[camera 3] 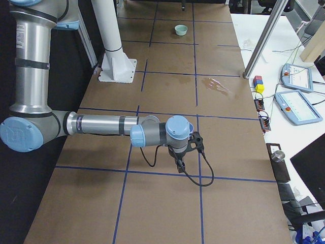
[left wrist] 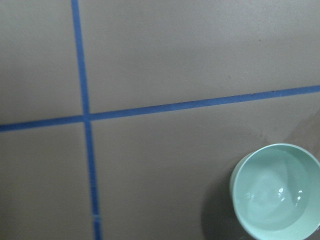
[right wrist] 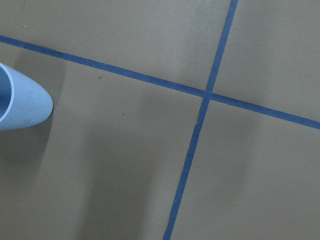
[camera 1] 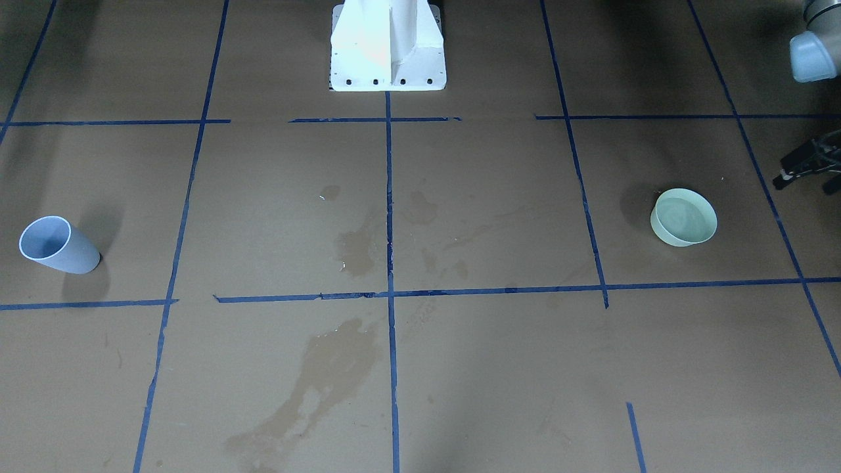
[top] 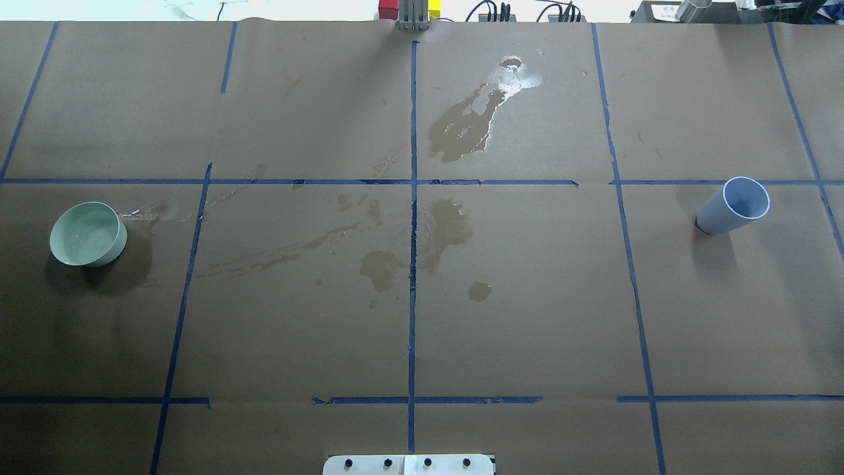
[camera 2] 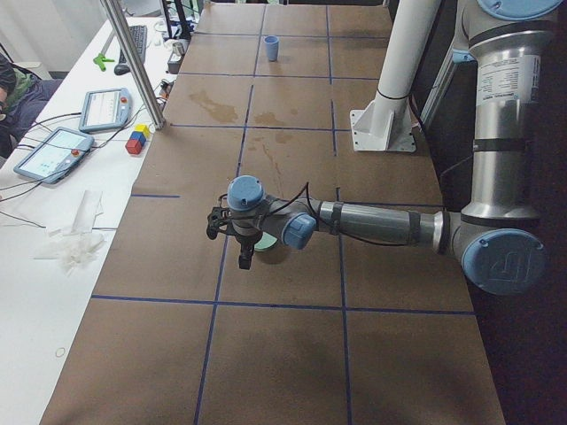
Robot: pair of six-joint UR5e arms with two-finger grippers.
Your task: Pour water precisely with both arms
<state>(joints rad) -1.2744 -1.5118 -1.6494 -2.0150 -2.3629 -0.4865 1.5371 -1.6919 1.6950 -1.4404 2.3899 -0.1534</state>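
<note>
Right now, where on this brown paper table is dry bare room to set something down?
Bare and dry: the robot-side squares between the pale green round bowl and the white flanged pedestal, and between that pedestal and the grey-blue plastic cup. Blotched with dark stains: the squares along the centre tape line.

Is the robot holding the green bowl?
No, the green bowl sits alone on the brown table, with nothing touching it.

The bowl (top: 112, 254) (water (left wrist: 275, 195) inside) sits far left, the cup (top: 733, 206) far right.
</note>
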